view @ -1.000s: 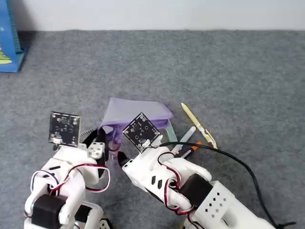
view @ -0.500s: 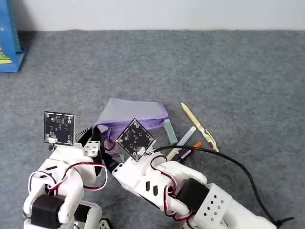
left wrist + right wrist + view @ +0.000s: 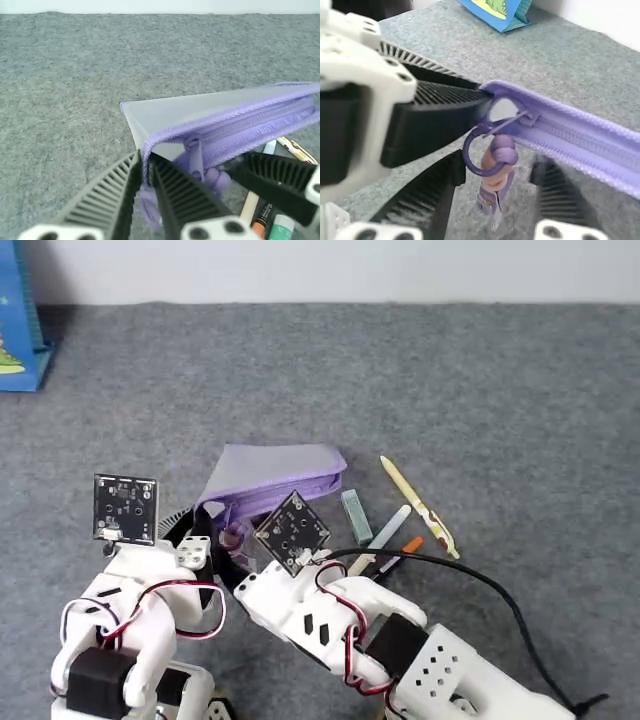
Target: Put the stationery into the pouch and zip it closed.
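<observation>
Finding zipper-tape embossing unreadable. Clamping left gripper jaws together on lilac pouch end; straddling its ringed zipper pull with right gripper jaws apart.

Layout of the table. The pouch lies near the middle, just beyond both arms, its zipper edge facing near and right. The left gripper is clamped on the pouch's near-left end. Just right of it, the right gripper stands with its fingers on either side of the zipper pull, which hangs at that same end. Right of the pouch lie, in order, an eraser, the pens and, farthest right, a pencil. A box stands at the far left edge.
</observation>
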{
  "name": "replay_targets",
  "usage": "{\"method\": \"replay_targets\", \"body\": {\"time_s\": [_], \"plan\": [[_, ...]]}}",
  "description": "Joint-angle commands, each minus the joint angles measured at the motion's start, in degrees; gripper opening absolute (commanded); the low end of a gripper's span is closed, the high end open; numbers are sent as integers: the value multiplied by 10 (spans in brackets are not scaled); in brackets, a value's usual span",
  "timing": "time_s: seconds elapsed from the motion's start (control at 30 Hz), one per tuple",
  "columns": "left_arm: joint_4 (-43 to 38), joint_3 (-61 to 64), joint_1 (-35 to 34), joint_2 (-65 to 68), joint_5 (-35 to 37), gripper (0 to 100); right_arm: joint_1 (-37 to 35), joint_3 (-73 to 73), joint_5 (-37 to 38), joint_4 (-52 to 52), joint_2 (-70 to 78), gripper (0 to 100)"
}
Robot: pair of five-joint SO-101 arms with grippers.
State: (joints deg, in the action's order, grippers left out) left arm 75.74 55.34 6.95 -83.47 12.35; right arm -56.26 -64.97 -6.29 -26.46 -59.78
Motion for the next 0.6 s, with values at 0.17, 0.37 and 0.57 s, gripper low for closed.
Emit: {"method": "replay_targets", "body": {"time_s": [0.17, 0.37, 0.57], "plan": [[-15, -5, -4, -4, 12, 12, 38, 11, 2, -8, -20, 7], [-14, -5, -4, -4, 12, 12, 75, 11, 62, -125, -148, 8], [-14, -4, -4, -4, 12, 12, 83, 8, 148, -249, -326, 8]]}}
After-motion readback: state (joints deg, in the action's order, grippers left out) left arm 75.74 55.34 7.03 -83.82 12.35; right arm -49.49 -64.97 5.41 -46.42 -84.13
